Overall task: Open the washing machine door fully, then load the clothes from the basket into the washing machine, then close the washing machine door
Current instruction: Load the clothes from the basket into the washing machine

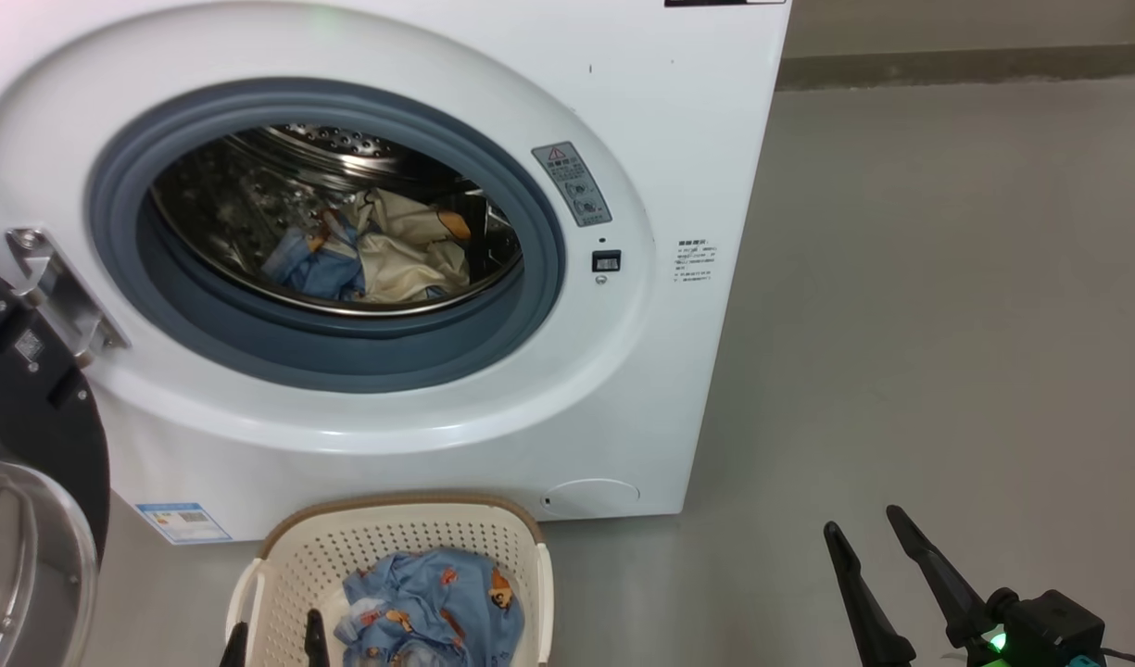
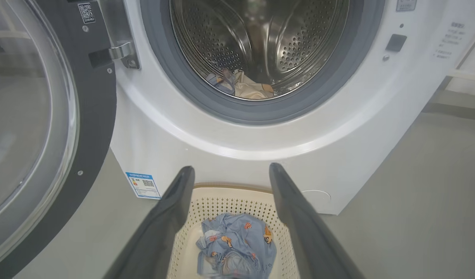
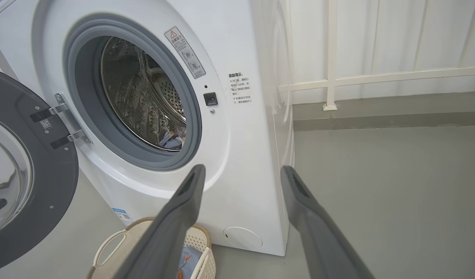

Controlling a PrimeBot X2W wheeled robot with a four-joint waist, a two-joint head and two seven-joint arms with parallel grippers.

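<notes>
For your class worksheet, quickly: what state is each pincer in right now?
Left pincer: open, holding nothing.
Right pincer: open, holding nothing.

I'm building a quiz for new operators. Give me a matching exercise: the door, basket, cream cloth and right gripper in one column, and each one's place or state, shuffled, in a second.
Things:
1. door
2. basket
3. cream cloth
4. right gripper

Places or states:
A. inside the drum
B. fingers apart, over bare floor to the right of the washing machine
C. swung open at the left
D. on the floor in front of the washing machine, with a blue garment in it

Pairs: 1-C, 2-D, 3-A, 4-B.
</notes>
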